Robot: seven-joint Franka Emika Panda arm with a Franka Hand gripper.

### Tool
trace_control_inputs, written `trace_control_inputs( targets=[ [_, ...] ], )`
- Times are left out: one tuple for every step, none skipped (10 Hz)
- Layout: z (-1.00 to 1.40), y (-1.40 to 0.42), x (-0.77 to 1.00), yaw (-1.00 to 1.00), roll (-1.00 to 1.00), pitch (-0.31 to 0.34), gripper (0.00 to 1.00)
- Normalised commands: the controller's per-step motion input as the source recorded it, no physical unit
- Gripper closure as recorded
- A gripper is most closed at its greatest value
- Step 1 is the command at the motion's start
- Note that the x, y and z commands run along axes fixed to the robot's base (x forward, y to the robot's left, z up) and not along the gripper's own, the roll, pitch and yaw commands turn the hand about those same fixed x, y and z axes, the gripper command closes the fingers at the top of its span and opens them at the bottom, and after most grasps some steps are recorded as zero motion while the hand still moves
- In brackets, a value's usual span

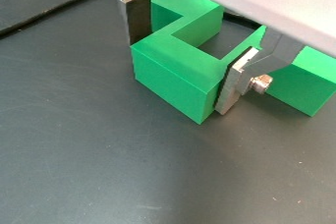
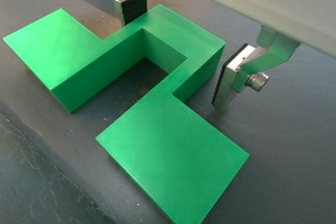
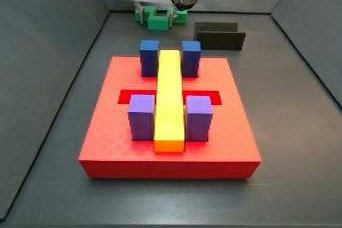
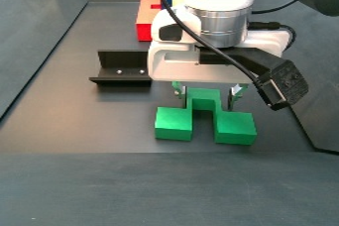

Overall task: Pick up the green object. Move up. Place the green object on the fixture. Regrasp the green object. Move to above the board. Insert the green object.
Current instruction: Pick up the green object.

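Hand [image 1: 188,59] sits low at the green object [image 1: 178,66], silver fingers [image 1: 129,17] spread to either side of the raised central block, one right up against its face, the other apart from it, so it is open and gripping nothing. In a wrist view the far finger [image 2: 241,74] shows a gap to the block's wall [image 2: 197,66]. Green object lies flat on the dark desk [image 4: 79,185], its two wide ends pointing out from under the hand [image 4: 204,96] in a side view; bare desk all round its edges. Fixture [image 4: 122,69] stands just to one side, apart from the green object [image 4: 201,119], with open floor between. Beyond, the red board [image 3: 167,122] with yellow bar [image 3: 170,97], blue blocks [image 3: 150,57] and purple blocks [image 3: 142,117] lies well apart from the hand [image 3: 160,7].
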Motion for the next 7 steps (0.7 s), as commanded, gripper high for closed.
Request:
trace_control_inputs(
  targets=[
    [-0.02,0.0,0.0,-0.1,0.0,0.0,0.0],
    [0.0,0.0,0.0,-0.1,0.0,0.003,0.0],
    [0.0,0.0,0.0,-0.11,0.0,0.016,0.0],
    [0.0,0.0,0.0,-0.13,0.0,0.024,0.0],
    [0.0,0.0,0.0,-0.17,0.0,0.036,0.0],
    [0.0,0.0,0.0,-0.17,0.0,0.04,0.0],
    [0.0,0.0,0.0,-0.17,0.0,0.037,0.0]
  ],
)
